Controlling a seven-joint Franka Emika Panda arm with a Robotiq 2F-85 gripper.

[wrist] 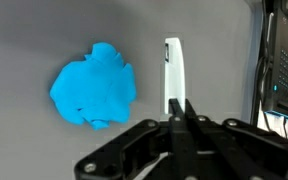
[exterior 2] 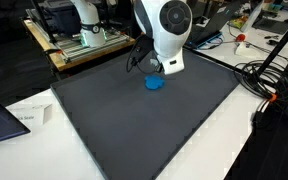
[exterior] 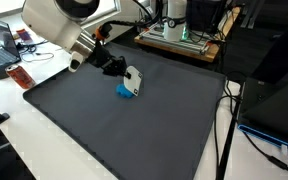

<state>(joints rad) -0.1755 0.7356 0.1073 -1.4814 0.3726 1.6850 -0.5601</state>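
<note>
White plate point(wrist: 172, 72) in gripper point(wrist: 181, 110) — blue lump point(wrist: 92, 86) beside

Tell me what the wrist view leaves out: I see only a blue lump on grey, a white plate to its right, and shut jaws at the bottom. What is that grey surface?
Observer: A dark mat spread over a white table; both exterior views show it.
Reviewer: Where on it are we?
Observer: Off centre. The blue lump lies in the part of the mat nearer a rack, right under the white arm.
Reviewer: What sort of rack?
Observer: A metal-framed rack holding gear, standing just past the mat's edge.
</note>
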